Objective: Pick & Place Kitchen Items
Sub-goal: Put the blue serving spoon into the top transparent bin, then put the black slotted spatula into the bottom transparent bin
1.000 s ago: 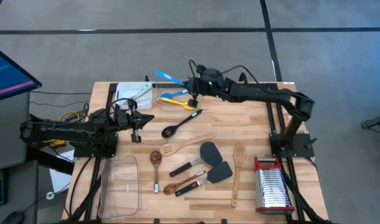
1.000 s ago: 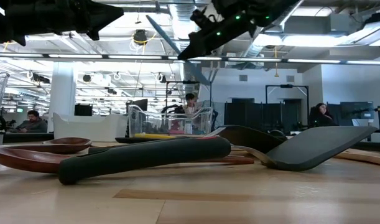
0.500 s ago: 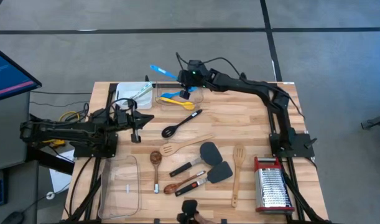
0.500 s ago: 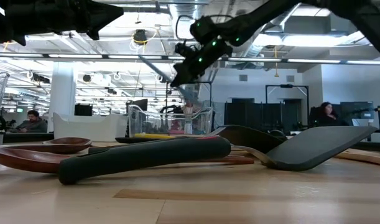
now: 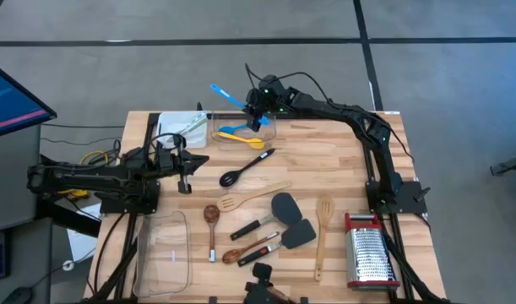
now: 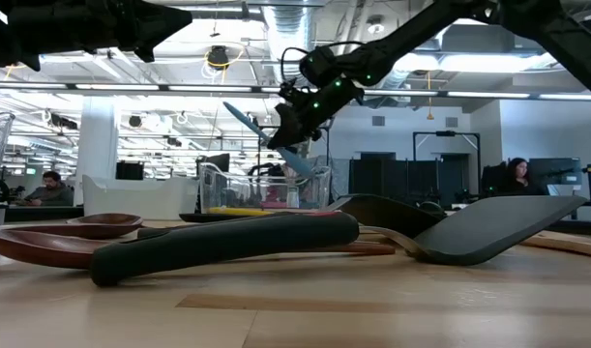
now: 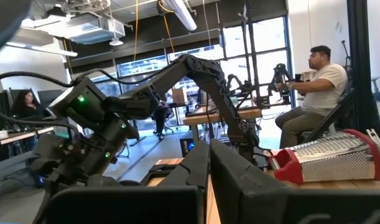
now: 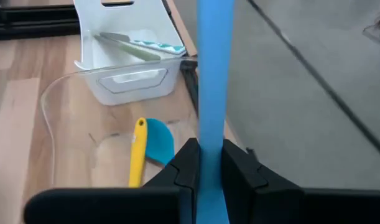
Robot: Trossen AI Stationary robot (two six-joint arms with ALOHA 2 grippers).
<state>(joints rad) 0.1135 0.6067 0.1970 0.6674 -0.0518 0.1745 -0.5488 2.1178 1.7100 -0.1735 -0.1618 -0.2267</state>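
Tabletop (image 5: 342, 160) work is early: most utensils lie loose on the wood, among them a black slotted spoon (image 5: 245, 167), wooden spatulas (image 5: 323, 238), wooden spoons (image 5: 211, 226) and dark grey spatulas (image 5: 293, 234). At the far edge a clear tub (image 5: 241, 128) already holds a yellow spoon (image 8: 137, 152) and a blue spoon head (image 8: 157, 139), and the white tray (image 8: 129, 59) beside it holds small teal-handled pieces (image 8: 142, 46). The right end effector (image 5: 256, 110) hangs above that tub, clamped on a blue silicone spoon (image 5: 228, 96) by its handle, seemingly about to drop it in. The left end effector (image 5: 187, 165) waits near the left edge, fingers close together, empty.
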